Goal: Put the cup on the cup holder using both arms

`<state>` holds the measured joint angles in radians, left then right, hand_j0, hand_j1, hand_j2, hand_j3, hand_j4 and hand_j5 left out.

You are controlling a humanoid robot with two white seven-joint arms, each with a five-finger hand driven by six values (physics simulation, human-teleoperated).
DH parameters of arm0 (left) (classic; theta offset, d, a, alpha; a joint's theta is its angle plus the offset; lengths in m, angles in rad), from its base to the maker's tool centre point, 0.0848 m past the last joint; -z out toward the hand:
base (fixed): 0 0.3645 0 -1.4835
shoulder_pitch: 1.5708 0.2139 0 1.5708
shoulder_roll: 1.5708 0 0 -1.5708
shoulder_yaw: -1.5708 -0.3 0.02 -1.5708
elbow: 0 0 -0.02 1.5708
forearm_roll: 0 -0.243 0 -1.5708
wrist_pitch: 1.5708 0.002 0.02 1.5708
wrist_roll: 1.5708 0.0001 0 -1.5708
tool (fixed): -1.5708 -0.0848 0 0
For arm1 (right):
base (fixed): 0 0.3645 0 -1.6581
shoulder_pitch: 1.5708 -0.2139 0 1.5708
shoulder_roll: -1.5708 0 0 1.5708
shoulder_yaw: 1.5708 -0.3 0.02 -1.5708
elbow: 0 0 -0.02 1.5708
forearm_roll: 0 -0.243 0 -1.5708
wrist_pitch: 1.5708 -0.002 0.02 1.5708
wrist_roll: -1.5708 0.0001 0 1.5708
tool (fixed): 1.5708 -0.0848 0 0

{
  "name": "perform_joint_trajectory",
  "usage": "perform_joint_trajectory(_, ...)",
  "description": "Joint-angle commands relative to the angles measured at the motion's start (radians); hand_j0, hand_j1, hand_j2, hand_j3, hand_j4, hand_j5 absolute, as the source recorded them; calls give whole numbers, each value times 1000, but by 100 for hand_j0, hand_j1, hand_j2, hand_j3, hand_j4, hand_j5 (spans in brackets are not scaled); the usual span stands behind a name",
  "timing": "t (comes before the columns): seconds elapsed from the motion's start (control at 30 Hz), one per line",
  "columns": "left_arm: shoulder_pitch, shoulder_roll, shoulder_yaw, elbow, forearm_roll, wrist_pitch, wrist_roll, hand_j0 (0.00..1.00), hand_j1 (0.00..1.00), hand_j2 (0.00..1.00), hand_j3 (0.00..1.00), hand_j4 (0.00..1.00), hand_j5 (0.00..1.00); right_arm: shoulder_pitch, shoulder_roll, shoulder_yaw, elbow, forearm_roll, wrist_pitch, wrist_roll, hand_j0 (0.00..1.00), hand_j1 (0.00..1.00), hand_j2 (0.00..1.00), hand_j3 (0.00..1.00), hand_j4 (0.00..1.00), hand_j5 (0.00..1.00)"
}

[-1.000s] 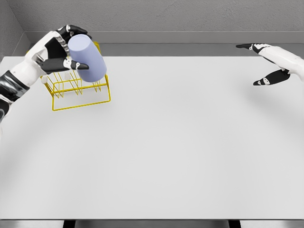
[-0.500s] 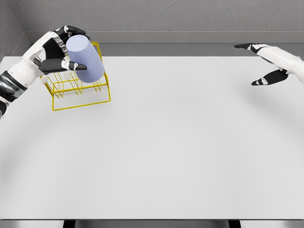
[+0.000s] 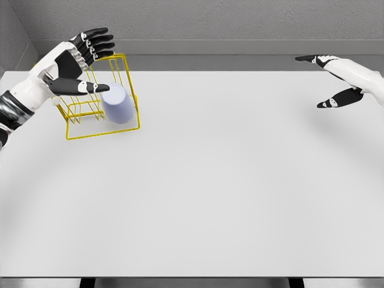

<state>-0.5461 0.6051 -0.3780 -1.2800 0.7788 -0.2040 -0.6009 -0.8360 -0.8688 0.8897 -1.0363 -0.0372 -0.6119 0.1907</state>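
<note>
A pale lavender cup sits inside the yellow wire cup holder at the table's far left, apart from my fingers. My left hand hovers just above and left of the cup, open, with fingers spread and thumb pointing right over the holder. At the far right my right hand is raised above the table edge, open and holding nothing.
The white table stretches wide in front of the holder. A grey wall runs behind the table's back edge.
My left hand let go of the cup and spread its fingers. The cup dropped down into the yellow holder. The right arm stayed put.
</note>
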Motion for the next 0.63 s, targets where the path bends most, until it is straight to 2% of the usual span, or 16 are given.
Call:
perform_joint_trajectory(0.0, 0, 1, 1, -5, 8, 0, 0, 96, 96, 96, 96, 96, 96, 0, -1, -2, -1, -7, 1, -1, 100, 100, 100, 100, 100, 100)
perform_joint_trajectory(0.07, 3, 2, 1, -28, 11, -5, -4, 96, 96, 96, 96, 96, 96, 0, -1, -2, -1, -7, 1, -1, 100, 100, 100, 100, 100, 100)
perform_joint_trajectory(0.17, 28, 31, 4, -117, 17, -9, -10, 100, 100, 100, 100, 100, 100, 0, -1, -2, -1, -7, 1, -1, 100, 100, 100, 100, 100, 100)
perform_joint_trajectory(0.23, 72, 68, 7, -173, 22, -20, -10, 100, 100, 100, 100, 100, 100, 0, -1, -2, -1, -6, 1, -1, 100, 100, 100, 100, 100, 100)
perform_joint_trajectory(0.33, 129, 116, 27, -243, 22, -115, -10, 100, 100, 100, 100, 100, 100, 0, -1, -2, -1, -7, 1, -1, 100, 100, 100, 100, 100, 100)
perform_joint_trajectory(0.4, 187, 214, 25, -338, 11, -187, -10, 100, 100, 100, 100, 100, 100, 0, 1, -2, -1, -6, 1, -1, 100, 100, 100, 100, 100, 100)
perform_joint_trajectory(0.47, 218, 243, 24, -398, -24, -224, -10, 100, 100, 100, 100, 100, 100, 0, 1, -2, -1, -6, 1, -1, 100, 100, 100, 100, 100, 100)
perform_joint_trajectory(0.5, 250, 248, 27, -417, -24, -221, -10, 100, 100, 100, 100, 100, 100, 0, 1, -2, -1, -7, 1, -1, 100, 100, 100, 100, 100, 100)
perform_joint_trajectory(0.6, 259, 265, 27, -420, -24, -224, -10, 100, 100, 100, 100, 100, 100, 0, 2, -2, -1, -6, 1, -1, 100, 100, 100, 100, 100, 100)
